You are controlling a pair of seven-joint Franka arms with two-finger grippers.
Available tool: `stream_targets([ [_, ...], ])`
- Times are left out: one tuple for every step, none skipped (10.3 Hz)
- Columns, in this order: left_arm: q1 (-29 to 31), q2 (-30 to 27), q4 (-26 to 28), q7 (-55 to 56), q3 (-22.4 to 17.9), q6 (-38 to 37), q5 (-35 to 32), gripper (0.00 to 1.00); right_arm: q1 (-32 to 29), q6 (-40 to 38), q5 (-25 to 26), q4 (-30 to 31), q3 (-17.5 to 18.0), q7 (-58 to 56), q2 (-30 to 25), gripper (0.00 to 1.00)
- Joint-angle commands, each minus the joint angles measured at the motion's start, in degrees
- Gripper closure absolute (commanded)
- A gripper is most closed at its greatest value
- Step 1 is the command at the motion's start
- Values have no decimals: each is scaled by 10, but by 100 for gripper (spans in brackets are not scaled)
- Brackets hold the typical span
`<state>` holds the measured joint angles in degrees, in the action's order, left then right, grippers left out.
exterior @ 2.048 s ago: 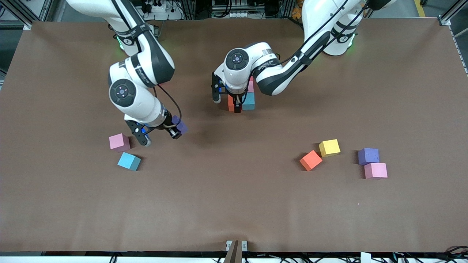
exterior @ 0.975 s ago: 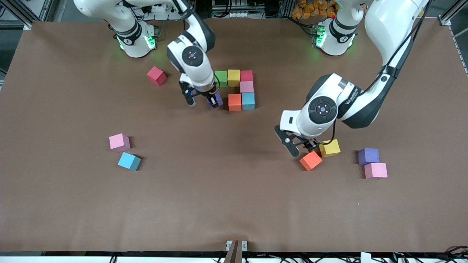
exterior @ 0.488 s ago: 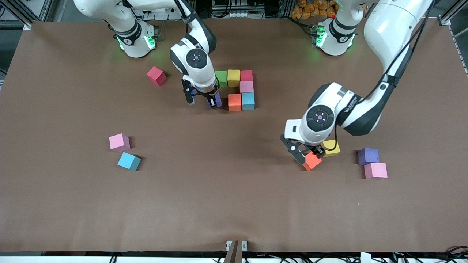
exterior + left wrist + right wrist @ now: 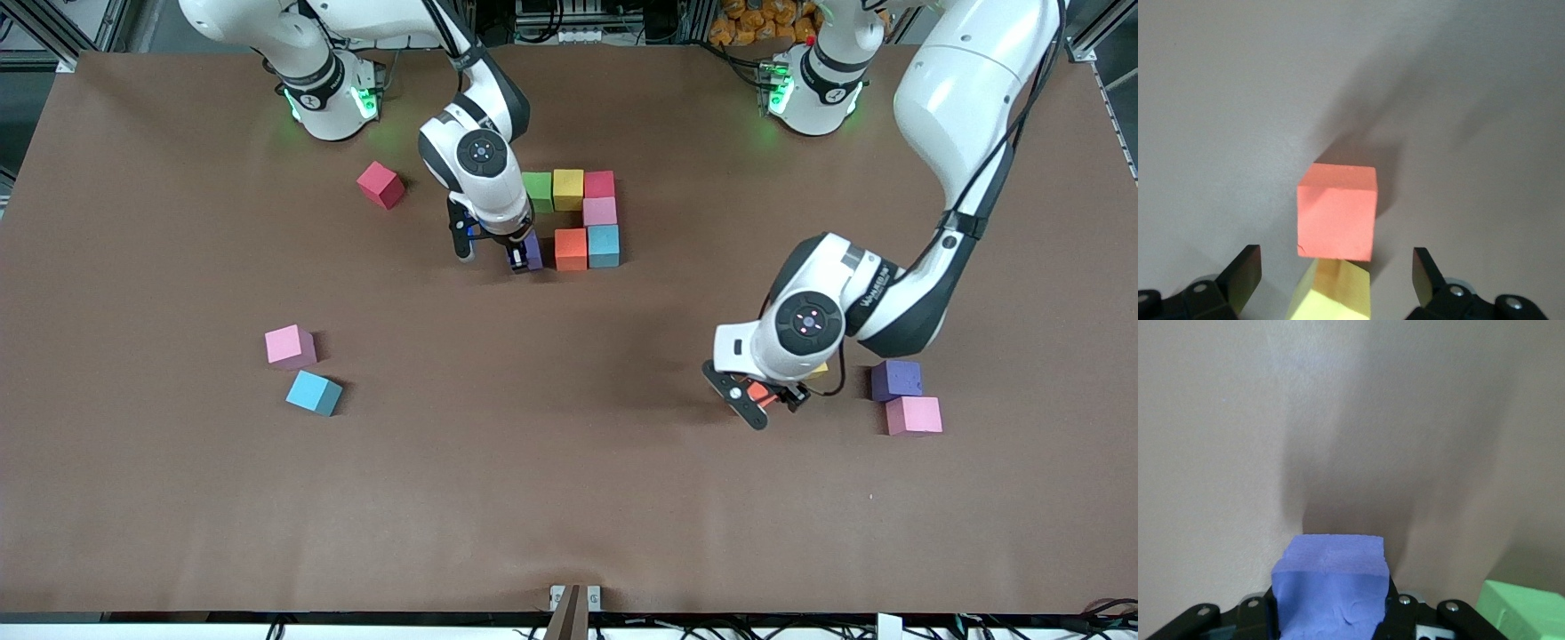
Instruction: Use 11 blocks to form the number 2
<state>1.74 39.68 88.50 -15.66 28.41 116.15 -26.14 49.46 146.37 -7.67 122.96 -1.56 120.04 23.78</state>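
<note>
A brown desk (image 4: 569,498) seen from above, with two white robot arms reaching in from its 12 o'clock edge. Near the middle, the unfinished number 2 (image 4: 582,218) shows six cubes: green, yellow and red in a row, pink below the red, then orange and blue side by side.

The right gripper (image 4: 518,255) is clamped on a purple block (image 4: 1330,583), low at the 9 o'clock side of the orange cube in that figure, its wrist pointing straight down.

The left gripper (image 4: 770,402) hangs with fingers spread wide over a loose orange block (image 4: 1337,212) toward 4 o'clock on the desk, a yellow block (image 4: 1333,293) touching it. That arm bends sharply at the elbow, wrist vertical.

The blocks look like light, matte foam: slightly squashy, unlikely to slip or break. Flat opposite faces seem the best hold, avoiding the yellow neighbour.

Other loose cubes lie at 3, 8 and 11 o'clock.
</note>
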Motion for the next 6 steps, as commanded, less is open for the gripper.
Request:
stream_targets([
  [-4,24,-13,-1,-13,26,-15,0,0,0,13,-23,1,26,16,100],
  [-4,29,-13,-2,-16,35,-15,0,1,-2,13,-25,1,27,17,100],
  [-4,31,-13,-3,-16,35,-14,0,1,-3,13,-30,0,36,21,100],
  [-4,32,-13,-3,-16,36,-15,0,2,-5,13,-39,0,46,29,100],
  [-4,36,-13,-3,-16,36,-15,0,3,-6,13,-43,0,48,32,100],
  [-4,40,-13,-3,-17,36,-15,0,5,-6,13,-44,-1,48,32,100],
])
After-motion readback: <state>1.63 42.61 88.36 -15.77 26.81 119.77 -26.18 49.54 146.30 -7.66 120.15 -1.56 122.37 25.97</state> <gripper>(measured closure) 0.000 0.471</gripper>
